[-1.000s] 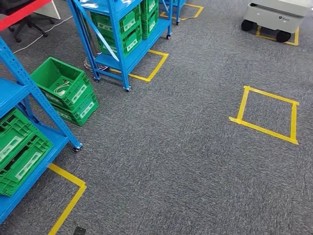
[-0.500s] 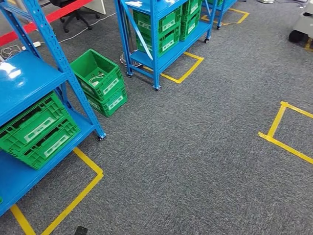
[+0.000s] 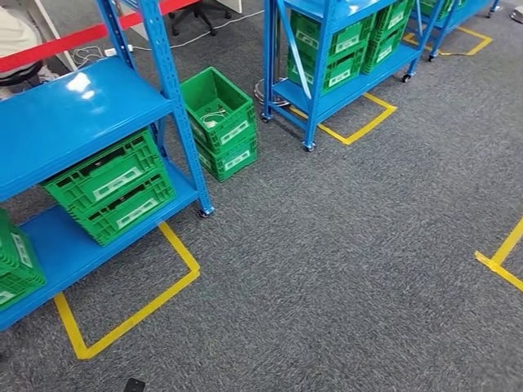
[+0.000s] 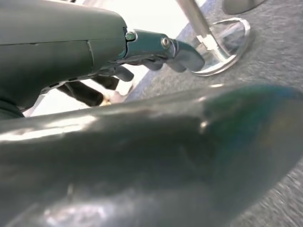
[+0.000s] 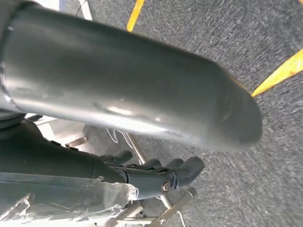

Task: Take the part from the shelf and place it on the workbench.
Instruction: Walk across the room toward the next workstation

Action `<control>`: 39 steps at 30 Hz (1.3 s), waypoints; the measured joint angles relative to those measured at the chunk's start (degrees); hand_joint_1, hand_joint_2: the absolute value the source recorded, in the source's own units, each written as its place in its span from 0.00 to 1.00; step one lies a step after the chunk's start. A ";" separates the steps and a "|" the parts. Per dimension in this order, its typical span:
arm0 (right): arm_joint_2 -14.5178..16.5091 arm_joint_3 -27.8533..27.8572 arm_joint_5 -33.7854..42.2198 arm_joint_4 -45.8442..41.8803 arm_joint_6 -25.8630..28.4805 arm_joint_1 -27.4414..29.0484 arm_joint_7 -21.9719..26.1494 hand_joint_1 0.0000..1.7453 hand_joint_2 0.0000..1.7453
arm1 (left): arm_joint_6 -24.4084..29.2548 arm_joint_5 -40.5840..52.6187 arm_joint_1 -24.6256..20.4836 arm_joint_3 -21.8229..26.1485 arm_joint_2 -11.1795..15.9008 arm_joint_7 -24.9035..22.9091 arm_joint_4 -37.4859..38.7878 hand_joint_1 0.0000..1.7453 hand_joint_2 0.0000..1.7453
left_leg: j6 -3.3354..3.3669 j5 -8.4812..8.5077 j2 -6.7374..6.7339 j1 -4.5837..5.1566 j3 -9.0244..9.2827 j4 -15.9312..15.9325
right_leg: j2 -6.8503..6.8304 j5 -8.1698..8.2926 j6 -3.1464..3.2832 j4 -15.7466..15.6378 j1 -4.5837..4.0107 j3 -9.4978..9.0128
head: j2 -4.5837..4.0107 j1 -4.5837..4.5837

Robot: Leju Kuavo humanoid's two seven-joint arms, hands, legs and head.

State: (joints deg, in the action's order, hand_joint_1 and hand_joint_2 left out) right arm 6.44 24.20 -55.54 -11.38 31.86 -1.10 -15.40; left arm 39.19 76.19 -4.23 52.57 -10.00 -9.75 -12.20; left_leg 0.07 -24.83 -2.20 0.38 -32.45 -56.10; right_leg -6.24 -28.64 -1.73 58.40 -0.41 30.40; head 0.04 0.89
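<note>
head view is looking down at coarse grey speckled carpet (image 3: 346, 269) marked with flat yellow tape outlines (image 3: 127, 318). nearest blue painted steel shelf rack (image 3: 80, 110) is sitting at the left, smooth glossy deck throwing a glare spot, perforated angle-iron uprights, small castor at the foot. its lower deck is carrying two stacked green ribbed plastic crates with white labels (image 3: 111, 192), tilted, contents hidden; another green crate (image 3: 15, 265) is showing partly at the left edge on the same deck.

on the carpet just beside that rack's upright, a second pair of stacked green lattice-walled crates (image 3: 222, 122) is standing; the top one is open and holding a small pale cable-like item (image 3: 212, 122), too small to identify. can't tell which item is the task's part; no crate is showing it clearly.

further back, a second blue steel rack on castors (image 3: 327, 65) is holding more green labelled crates (image 3: 336, 49) on its lower deck, contents not visible. a red barrier strip (image 3: 73, 41) is running behind the near rack.

left hand (image 4: 143, 61) is hanging by a shiny chrome round base and pole (image 4: 218, 47), dark fingers loosely curled, gripping nothing. right hand (image 5: 157, 175) is hanging above the carpet, dark fingers (image 5: 189, 168) extended close together, also holding nothing.
</note>
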 joint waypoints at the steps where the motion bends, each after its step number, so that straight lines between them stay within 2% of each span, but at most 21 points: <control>1: -0.01 0.01 -0.08 -0.01 0.06 0.01 -0.05 0.00 0.00 | -0.01 -0.07 0.08 0.01 0.00 -0.01 0.00 0.00 0.00 | 0.29 0.13 0.58 -0.19 0.06 0.13 | 1.26 -0.86 -0.36 1.22 0.10 0.46 | 0.00 -0.15; 3: -0.01 0.02 -0.19 -0.02 0.13 0.15 -0.19 0.00 0.00 | -0.02 -0.16 -0.05 0.03 -0.13 -0.01 0.00 0.00 0.00 | 0.73 0.32 1.79 -0.45 0.07 0.22 | 4.56 -4.14 -0.95 7.36 0.33 3.21 | 0.00 -0.50; 5: -0.01 0.04 -0.20 -0.01 0.14 0.34 -0.33 0.00 0.00 | -0.07 -0.17 -0.13 0.04 -0.34 -0.01 0.00 0.00 0.00 | 0.92 0.39 3.25 -0.48 -0.01 0.20 | 5.81 -6.89 -1.19 14.63 0.48 6.82 | 0.00 -0.68; 6: -0.02 0.07 -0.21 -0.01 0.14 0.39 -0.39 0.00 0.00 | -0.11 -0.22 -0.08 0.04 -0.40 -0.01 0.00 0.00 0.00 | 0.90 0.41 4.01 -0.52 -0.01 0.18 | 5.95 -6.85 -1.26 16.06 0.55 7.72 | 0.00 -0.74; 8: -0.05 0.14 -0.36 -0.01 0.13 0.39 -0.45 0.00 0.00 | -0.32 -0.40 0.00 0.05 -0.45 -0.01 0.00 0.00 0.00 | 0.66 0.48 5.63 -0.74 0.04 0.12 | 6.37 -3.68 -1.37 12.33 0.79 6.35 | 0.00 -0.75; 10: -0.10 0.19 -0.73 0.01 0.10 0.34 -0.52 0.00 0.00 | -0.55 -0.64 -0.09 0.06 -0.49 -0.01 0.00 0.00 0.00 | 0.04 0.48 7.22 -0.92 -0.10 -0.17 | 9.01 -0.16 -1.59 4.56 1.40 2.85 | 0.00 -0.80; 12: -0.10 0.19 -1.15 0.03 0.07 0.26 -0.57 0.00 0.00 | -0.61 -0.91 -0.23 0.07 -0.50 0.00 0.00 0.00 0.00 | -0.80 0.57 8.56 -0.98 -0.51 -0.38 | 11.32 0.74 -1.30 0.54 1.76 0.92 | 0.00 -0.83; 14: -0.09 0.18 -1.46 0.04 0.04 0.12 -0.57 0.00 0.00 | -0.61 -1.12 -0.11 0.18 -0.44 0.00 0.00 0.00 0.00 | -1.64 0.99 9.75 -1.18 -0.92 -0.16 | 10.69 0.69 -0.39 0.33 1.60 0.62 | 0.00 -0.81; 16: -0.12 0.20 -1.75 0.03 0.04 0.06 -0.57 0.00 0.00 | -0.59 -1.22 0.11 0.34 -0.38 0.00 0.00 0.00 0.00 | -2.24 0.25 7.90 -1.14 -1.69 -1.28 | 9.23 1.00 0.49 0.21 1.53 0.50 | 0.00 -0.53; 18: -0.14 0.22 -1.93 0.02 0.04 0.16 -0.56 0.00 0.00 | -0.57 -1.32 0.02 0.40 -0.37 0.00 0.00 0.00 0.00 | -2.53 -3.04 4.43 -0.92 -4.26 -6.71 | 7.53 1.12 1.09 0.07 1.41 0.52 | 0.00 -0.09; 20: -0.14 0.22 -1.96 0.02 0.03 0.27 -0.57 0.00 0.00 | -0.57 -1.35 -0.09 0.41 -0.39 0.00 0.00 0.00 0.00 | -2.63 -6.43 3.28 -0.91 -7.80 -14.20 | 5.62 1.01 1.36 0.08 1.16 0.56 | 0.00 0.05; 21: -0.14 0.22 -1.96 0.02 0.03 0.26 -0.57 0.00 0.00 | -0.57 -1.37 -0.05 0.42 -0.41 0.00 0.00 0.00 0.00 | -2.59 -6.85 3.17 -0.91 -8.70 -16.24 | 4.68 0.95 1.44 0.08 1.06 0.55 | 0.00 0.05; 23: -0.14 0.22 -1.97 0.02 0.03 0.11 -0.57 0.00 0.00 | -0.57 -1.39 0.09 0.44 -0.41 0.00 0.00 0.00 0.00 | -2.30 -4.64 2.85 -0.84 -7.33 -14.06 | 3.05 0.82 1.49 0.08 0.92 0.43 | 0.00 0.05; 25: -0.13 0.22 -2.00 0.02 0.02 -0.01 -0.56 0.00 0.00 | -0.57 -1.40 0.08 0.46 -0.35 0.00 0.00 0.00 0.00 | -1.69 -1.30 0.53 -0.43 -3.23 -6.71 | 1.68 0.58 1.24 0.13 0.69 0.17 | 0.00 0.08; 28: -0.12 0.22 -2.18 0.02 -0.17 -0.08 -0.60 0.00 0.00 | -0.55 -1.57 -0.17 0.58 -0.32 0.00 0.00 0.00 0.00 | -0.79 -0.13 -2.01 0.21 -0.38 -0.97 | -0.15 0.10 0.41 0.14 0.15 -0.03 | 0.00 -0.03; 30: -0.12 0.21 -2.39 0.02 -0.37 -0.42 -0.70 0.00 0.00 | -0.57 -1.78 0.05 0.81 -0.28 0.00 0.00 0.00 0.00 | -0.29 0.00 -0.63 0.09 -0.46 -0.58 | -0.80 -0.16 -0.13 0.11 0.16 -0.44 | 0.00 -0.18; 32: -0.11 0.20 -2.63 0.02 -0.50 -0.69 -0.78 0.00 0.00 | -0.62 -1.98 0.18 1.04 -0.14 0.00 0.00 0.00 0.00 | 0.25 0.29 0.62 -0.28 -0.39 -0.30 | 1.67 -1.84 -0.72 2.40 0.37 0.47 | 0.00 -0.45; 34: -0.10 0.19 -2.78 0.02 -0.63 -0.66 -0.80 0.00 0.00 | -0.70 -2.12 0.05 1.20 0.00 0.00 0.00 0.00 0.00 | 0.61 0.45 1.97 -0.50 -0.43 -0.25 | 4.95 -5.30 -1.13 9.23 0.56 3.68 | 0.00 -0.80; 36: -0.10 0.18 -2.83 0.03 -0.75 -0.48 -0.80 0.00 0.00 | -0.78 -2.15 0.00 1.33 0.02 0.11 0.00 0.00 0.00 | 0.74 0.50 3.54 -0.50 -0.47 -0.28 | 5.89 -7.35 -1.22 15.82 0.59 7.17 | 0.00 -0.88; 37: -0.10 0.18 -2.83 0.04 -0.79 -0.41 -0.80 0.00 0.00 | -0.80 -2.16 0.02 1.37 0.04 0.28 0.00 0.00 0.00 | 0.73 0.52 4.37 -0.51 -0.45 -0.29 | 5.99 -6.81 -1.19 16.54 0.59 7.83 | 0.00 -0.89; 39: -0.10 0.19 -2.85 0.03 -0.80 -0.39 -0.78 0.00 0.00 | -0.80 -2.23 0.06 1.44 0.08 0.81 0.00 0.00 0.00 | 0.56 0.58 6.07 -0.58 -0.36 -0.34 | 6.63 -2.96 -1.08 11.56 0.73 6.04 | 0.00 -0.89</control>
State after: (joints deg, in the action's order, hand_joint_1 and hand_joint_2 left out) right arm 6.34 24.39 -58.39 -11.35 31.06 -1.49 -16.17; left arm 38.40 73.96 -4.18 54.01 -9.92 -8.94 -12.20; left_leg 0.63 -24.25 3.87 -0.20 -32.81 -56.44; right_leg 0.39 -31.61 -2.81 69.96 0.32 36.44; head 0.04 0.00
